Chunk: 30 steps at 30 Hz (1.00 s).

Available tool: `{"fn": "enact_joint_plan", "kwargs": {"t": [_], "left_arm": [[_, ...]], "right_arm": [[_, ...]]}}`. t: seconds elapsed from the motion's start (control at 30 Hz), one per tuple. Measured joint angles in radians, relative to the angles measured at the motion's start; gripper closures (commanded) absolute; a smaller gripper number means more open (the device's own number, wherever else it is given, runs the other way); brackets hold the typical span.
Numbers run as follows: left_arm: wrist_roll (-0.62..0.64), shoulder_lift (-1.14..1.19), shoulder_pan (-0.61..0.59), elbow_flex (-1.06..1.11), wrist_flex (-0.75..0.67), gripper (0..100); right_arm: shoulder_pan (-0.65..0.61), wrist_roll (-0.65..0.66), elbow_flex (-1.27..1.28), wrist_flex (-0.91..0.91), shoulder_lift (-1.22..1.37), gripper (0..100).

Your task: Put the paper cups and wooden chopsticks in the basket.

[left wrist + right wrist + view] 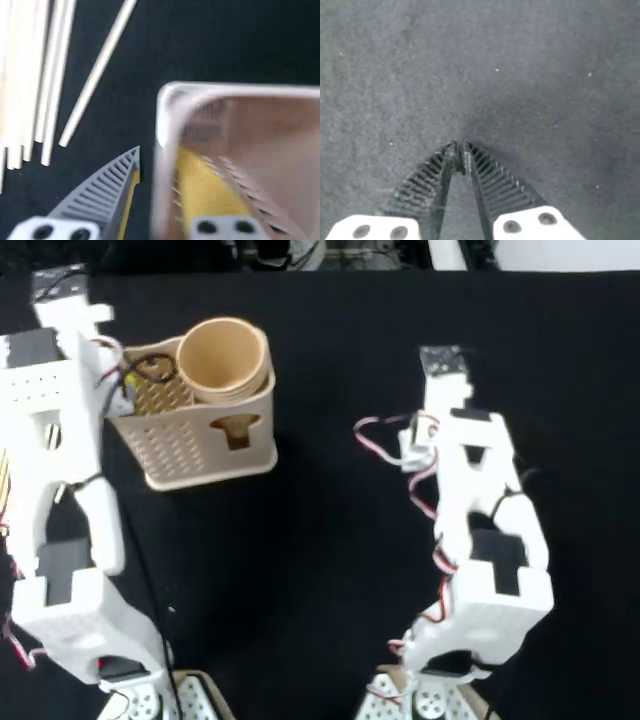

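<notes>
A beige perforated basket stands at the back left of the black table with stacked paper cups upright inside it. My left gripper is at the basket's left wall. In the left wrist view it is closing on the basket's wall, with the grey finger outside and the other inside. Several wooden chopsticks lie loose on the table beside the basket. My right gripper is shut and holds nothing; its closed tips hang over bare black cloth.
The right arm stands in the middle right of the table, well apart from the basket. Bare black cloth lies between the basket and that arm. Cables and equipment run along the table's far edge.
</notes>
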Motion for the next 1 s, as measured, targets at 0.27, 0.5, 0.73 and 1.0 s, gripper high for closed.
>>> {"fn": "enact_joint_plan", "kwargs": {"t": [0.27, 0.5, 0.73, 1.0], "left_arm": [[0.025, 0.011, 0.149, -0.092, 0.135, 97], [0.054, 0.008, 0.198, -0.028, 0.143, 97], [0.054, 0.008, 0.25, -0.021, 0.143, 69], [-0.026, 0.009, 0.133, -0.049, 0.144, 70]], "right_arm": [[-0.005, 0.0, 0.0, 0.0, 0.0, 98.6], [-0.005, 0.005, 0.0, 0.0, 0.0, 98.6], [-0.005, 0.005, 0.0, 0.0, 0.0, 98.6], [-0.005, 0.005, 0.0, 0.0, 0.0, 98.6]]}}
